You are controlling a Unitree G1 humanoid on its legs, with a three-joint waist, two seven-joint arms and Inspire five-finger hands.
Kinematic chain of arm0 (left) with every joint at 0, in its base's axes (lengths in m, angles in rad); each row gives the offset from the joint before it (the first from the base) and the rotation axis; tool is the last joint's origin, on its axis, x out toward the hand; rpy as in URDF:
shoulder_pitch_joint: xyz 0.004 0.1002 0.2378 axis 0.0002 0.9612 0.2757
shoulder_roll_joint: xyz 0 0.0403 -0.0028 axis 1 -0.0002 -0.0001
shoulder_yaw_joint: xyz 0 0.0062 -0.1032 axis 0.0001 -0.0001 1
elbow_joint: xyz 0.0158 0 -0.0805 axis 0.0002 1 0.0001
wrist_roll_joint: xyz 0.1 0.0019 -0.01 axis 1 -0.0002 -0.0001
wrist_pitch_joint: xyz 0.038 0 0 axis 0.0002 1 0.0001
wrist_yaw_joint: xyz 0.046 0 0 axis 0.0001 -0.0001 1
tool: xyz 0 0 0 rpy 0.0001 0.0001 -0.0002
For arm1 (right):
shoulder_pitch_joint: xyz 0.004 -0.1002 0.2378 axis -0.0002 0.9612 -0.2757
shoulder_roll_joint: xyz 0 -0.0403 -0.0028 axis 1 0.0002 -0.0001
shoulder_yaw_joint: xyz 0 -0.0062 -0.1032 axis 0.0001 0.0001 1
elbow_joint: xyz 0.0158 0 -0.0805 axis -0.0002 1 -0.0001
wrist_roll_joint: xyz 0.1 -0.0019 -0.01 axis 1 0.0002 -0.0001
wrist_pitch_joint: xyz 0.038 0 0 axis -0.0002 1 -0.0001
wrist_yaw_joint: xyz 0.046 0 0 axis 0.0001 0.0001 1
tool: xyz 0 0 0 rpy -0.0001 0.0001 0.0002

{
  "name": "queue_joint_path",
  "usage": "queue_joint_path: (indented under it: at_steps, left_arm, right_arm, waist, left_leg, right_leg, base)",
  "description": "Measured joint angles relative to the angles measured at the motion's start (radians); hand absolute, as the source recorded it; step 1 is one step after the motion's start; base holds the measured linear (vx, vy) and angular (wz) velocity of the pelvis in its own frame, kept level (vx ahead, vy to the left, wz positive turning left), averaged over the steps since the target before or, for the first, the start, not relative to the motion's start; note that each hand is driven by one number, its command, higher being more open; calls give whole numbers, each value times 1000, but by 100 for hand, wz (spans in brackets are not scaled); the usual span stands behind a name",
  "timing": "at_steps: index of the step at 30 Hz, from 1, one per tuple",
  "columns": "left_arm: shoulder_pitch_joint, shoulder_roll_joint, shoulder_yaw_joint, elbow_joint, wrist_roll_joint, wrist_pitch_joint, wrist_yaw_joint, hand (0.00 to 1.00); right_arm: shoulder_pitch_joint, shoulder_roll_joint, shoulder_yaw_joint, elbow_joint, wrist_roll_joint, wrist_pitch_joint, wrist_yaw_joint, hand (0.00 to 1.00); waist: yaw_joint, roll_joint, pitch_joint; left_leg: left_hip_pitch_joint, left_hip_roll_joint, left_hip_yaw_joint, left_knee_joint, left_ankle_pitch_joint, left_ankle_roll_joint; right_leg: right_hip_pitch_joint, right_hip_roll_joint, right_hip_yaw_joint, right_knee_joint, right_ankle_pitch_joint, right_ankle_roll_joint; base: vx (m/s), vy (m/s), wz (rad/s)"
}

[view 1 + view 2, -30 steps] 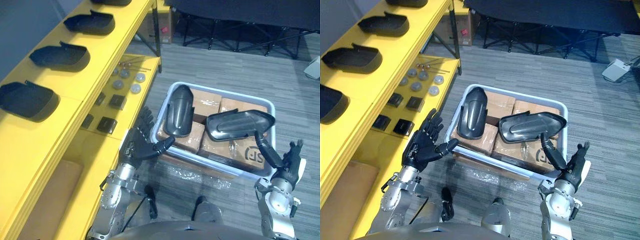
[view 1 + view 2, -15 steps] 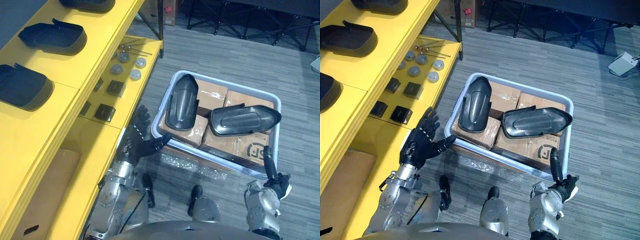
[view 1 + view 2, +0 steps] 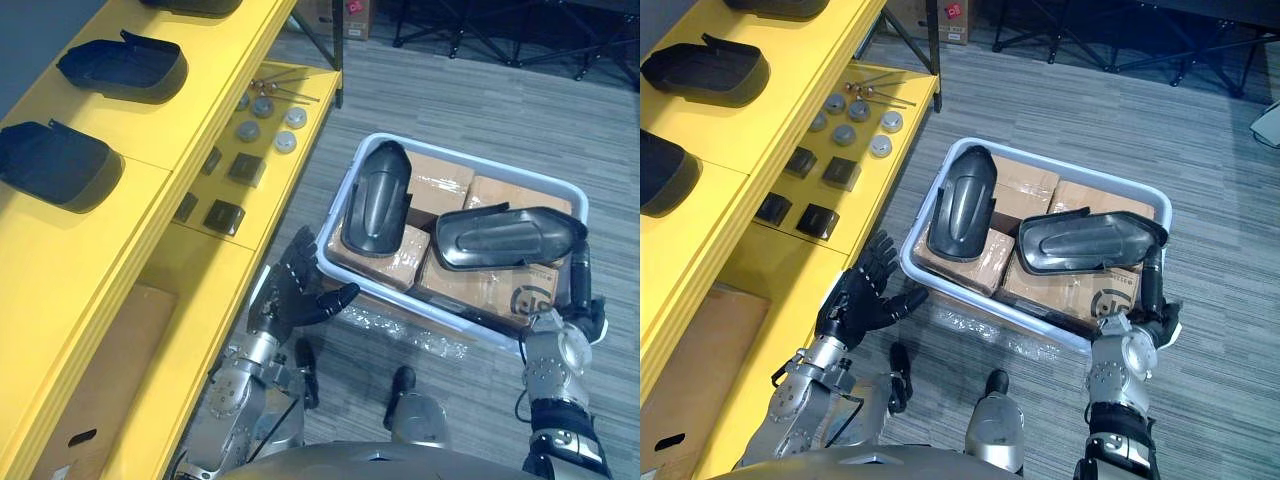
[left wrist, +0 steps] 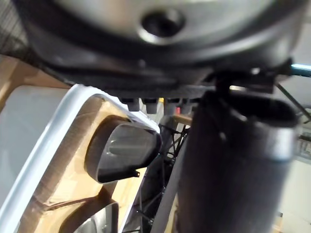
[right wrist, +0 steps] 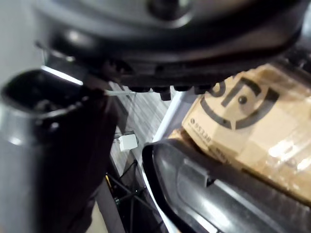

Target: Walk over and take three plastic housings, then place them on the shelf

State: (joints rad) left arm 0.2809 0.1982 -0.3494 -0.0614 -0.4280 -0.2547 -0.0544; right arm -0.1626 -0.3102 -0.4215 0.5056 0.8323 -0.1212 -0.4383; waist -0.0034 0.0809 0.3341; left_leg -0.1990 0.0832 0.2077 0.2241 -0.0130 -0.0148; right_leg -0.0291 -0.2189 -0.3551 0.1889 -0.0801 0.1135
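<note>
A white bin (image 3: pixel 470 166) is recorded on the floor, packed with cardboard boxes (image 3: pixel 440 185). Two dark plastic housings are found lying on the boxes inside the bin. The first housing (image 3: pixel 378 200) lies at the end of the bin nearest the yellow shelf (image 3: pixel 120 225), and the second housing (image 3: pixel 505 238) lies across the opposite end. Further shelf housings (image 3: pixel 122 68) are noted on the shelf beside the bin.

The left hand (image 3: pixel 295 295) is observed just outside the bin's near corner on the shelf side. Its fingers are straight and spread, its thumb is pointed at the rim, and nothing is held. The right hand (image 3: pixel 575 305) is observed at the bin's other near corner. Its thumb is held straight up beside the rim, its fingers are relaxed, and nothing is grasped.
</note>
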Motion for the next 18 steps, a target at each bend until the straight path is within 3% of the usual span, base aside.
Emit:
queue_joint_path:
  at_steps: [6,18]
  left_arm:
    - [3,1,-38,48,-6,-3,4,100]
    - [-10,4,-108,63,-3,-7,48,100]
  right_arm:
    - [-61,-48,-1,52,120,18,13,100]
    - [-131,-112,46,147,142,75,29,100]
  waist:
    - [5,6,2]
    - [-1,33,14]
  left_leg:
    - [13,-8,-3,-32,22,1]
    - [32,-8,-10,-92,75,1]
  right_leg:
    - [1,-3,-5,0,1,0]
    - [-4,2,-8,2,10,-5]
  base:
    - [-7,-5,3]
    - [-48,-6,1]
